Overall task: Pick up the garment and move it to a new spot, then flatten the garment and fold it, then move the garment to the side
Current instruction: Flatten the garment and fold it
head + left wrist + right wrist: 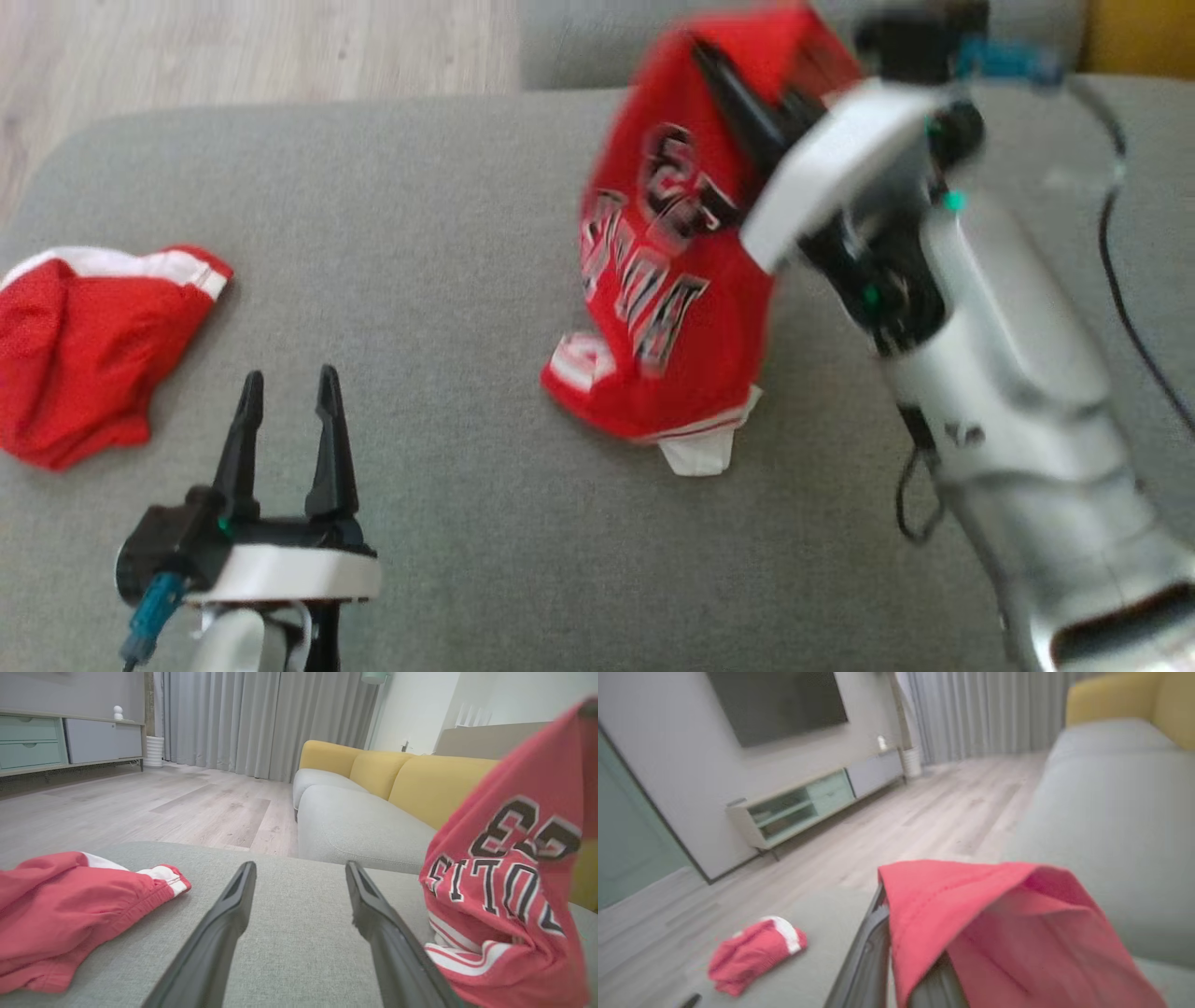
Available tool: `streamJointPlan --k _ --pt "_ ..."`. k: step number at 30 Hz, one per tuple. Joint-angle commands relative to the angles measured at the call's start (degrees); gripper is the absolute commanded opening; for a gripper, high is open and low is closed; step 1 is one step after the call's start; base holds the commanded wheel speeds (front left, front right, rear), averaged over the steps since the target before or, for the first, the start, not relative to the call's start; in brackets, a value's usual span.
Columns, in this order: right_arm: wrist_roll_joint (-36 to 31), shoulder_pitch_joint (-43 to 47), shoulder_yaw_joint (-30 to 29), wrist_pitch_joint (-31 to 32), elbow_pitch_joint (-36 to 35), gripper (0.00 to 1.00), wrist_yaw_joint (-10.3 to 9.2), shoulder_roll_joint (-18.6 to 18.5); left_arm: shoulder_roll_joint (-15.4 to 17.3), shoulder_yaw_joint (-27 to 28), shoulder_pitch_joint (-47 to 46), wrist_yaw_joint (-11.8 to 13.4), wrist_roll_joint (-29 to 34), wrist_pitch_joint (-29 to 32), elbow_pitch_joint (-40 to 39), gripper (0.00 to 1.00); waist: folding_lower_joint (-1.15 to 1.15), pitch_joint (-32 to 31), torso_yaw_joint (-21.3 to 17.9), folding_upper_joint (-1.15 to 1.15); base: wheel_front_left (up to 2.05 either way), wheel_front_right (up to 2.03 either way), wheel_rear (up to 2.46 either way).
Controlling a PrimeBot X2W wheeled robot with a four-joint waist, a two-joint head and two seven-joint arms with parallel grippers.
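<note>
Now my right jaws pinch the red jersey [672, 280] hanging beneath them; my left jaws stand open, red shorts [84, 345] left of them.

grey curtains [261, 723] hang beyond a pale wood floor [140, 802], a yellow-backed sofa [373, 826] and a low cabinet [56, 742].

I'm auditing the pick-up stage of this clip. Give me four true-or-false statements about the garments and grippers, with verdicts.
1. The right gripper is shut on the jersey. True.
2. The left gripper holds the shorts. False: it is open and empty, apart from the shorts.
3. The jersey lies flat on the cushion. False: it hangs bunched from the right gripper.
4. The shorts lie crumpled on the cushion. True.
</note>
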Motion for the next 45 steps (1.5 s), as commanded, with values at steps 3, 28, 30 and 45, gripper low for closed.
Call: streamJointPlan --k 3,28,30,45 --pt "6.13 -9.40 3.22 -0.41 -5.50 0.00 -0.04 0.91 -0.25 1.99 -1.28 -0.43 0.82 -0.54 -2.08 1.00 0.02 -1.24 0.01 0.00 0.00 0.00 0.00" --pt "-3.27 15.60 -17.46 15.99 -29.51 0.00 -0.04 0.82 -1.25 5.01 1.20 -1.30 1.68 -0.55 -4.52 1.00 0.02 -0.20 -3.47 0.00 0.00 0.00 0.00" --pt "-5.86 17.84 -20.76 16.47 -29.63 0.00 -0.04 0.67 -1.31 4.83 0.38 -1.41 1.79 -0.55 -5.00 1.00 0.02 1.36 -3.16 0.00 0.00 0.00 0.00" --pt "-14.15 5.53 -30.70 -7.35 7.77 1.00 -0.04 -7.02 -0.99 2.82 -5.99 -2.01 2.04 -0.55 -3.97 1.00 0.02 9.40 2.85 0.00 0.00 0.00 0.00"
